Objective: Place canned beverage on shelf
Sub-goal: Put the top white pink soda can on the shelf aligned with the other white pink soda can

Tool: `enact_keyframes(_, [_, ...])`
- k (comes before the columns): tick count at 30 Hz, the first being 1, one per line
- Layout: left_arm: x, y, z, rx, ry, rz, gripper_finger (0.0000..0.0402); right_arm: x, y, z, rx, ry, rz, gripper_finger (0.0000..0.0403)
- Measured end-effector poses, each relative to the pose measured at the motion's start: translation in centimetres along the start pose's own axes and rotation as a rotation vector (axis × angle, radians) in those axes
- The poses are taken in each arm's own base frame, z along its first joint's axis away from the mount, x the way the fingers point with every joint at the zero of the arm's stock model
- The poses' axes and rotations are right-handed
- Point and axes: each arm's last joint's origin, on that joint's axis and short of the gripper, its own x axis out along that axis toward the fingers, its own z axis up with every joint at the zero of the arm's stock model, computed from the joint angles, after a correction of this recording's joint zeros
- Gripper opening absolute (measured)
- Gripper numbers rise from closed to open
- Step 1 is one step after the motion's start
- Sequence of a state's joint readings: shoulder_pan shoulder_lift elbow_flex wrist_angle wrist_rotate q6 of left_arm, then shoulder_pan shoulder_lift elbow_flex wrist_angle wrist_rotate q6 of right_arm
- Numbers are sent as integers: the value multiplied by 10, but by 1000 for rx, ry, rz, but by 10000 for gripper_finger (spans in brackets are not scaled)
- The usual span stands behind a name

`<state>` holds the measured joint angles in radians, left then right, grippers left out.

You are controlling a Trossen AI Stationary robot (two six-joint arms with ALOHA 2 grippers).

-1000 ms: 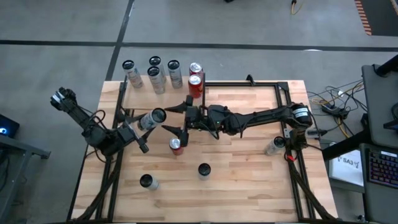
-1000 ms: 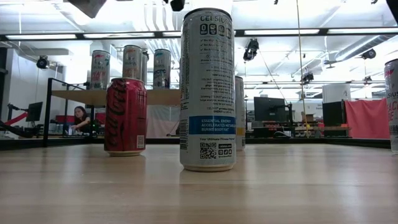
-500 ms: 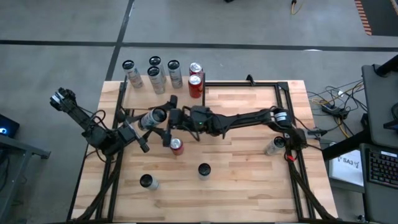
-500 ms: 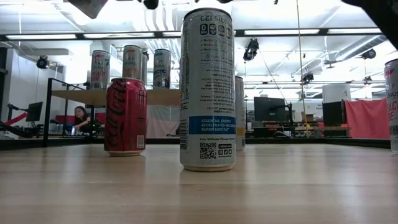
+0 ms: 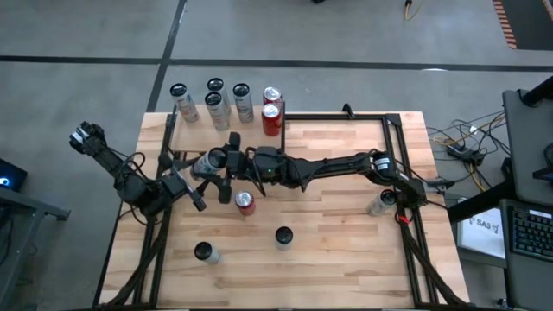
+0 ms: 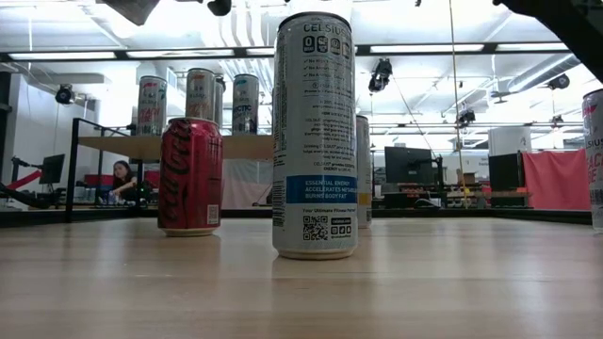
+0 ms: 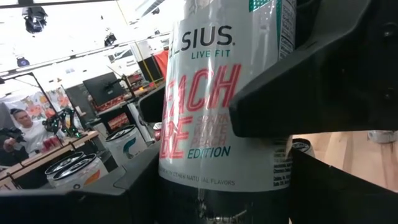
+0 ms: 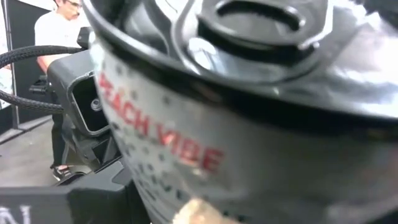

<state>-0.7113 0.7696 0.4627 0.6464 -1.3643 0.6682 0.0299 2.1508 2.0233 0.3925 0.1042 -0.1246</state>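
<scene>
six cans (image 5: 214, 105) on shelf (image 5: 194, 131), pale wood

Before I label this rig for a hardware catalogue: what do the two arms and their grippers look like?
Both arms are dark, near-black jointed links with thin black cables along them. The left arm has a pale grey fitting at its outer end; the right arm carries a light grey ring near its base. The left gripper and right gripper have dark, matte, angular fingers. No markings are readable.
</scene>
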Motion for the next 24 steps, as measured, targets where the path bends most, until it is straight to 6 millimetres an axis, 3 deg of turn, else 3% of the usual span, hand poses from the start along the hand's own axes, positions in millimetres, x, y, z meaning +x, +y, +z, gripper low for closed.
enact_keyframes(16, [0,-1,-1,-11,0,-3,265,-1,0,0,-9,18,6,233])
enact_keyframes(24, [0,0,-1,-59,15,18,313,-2,0,1,-12,42,6,233])
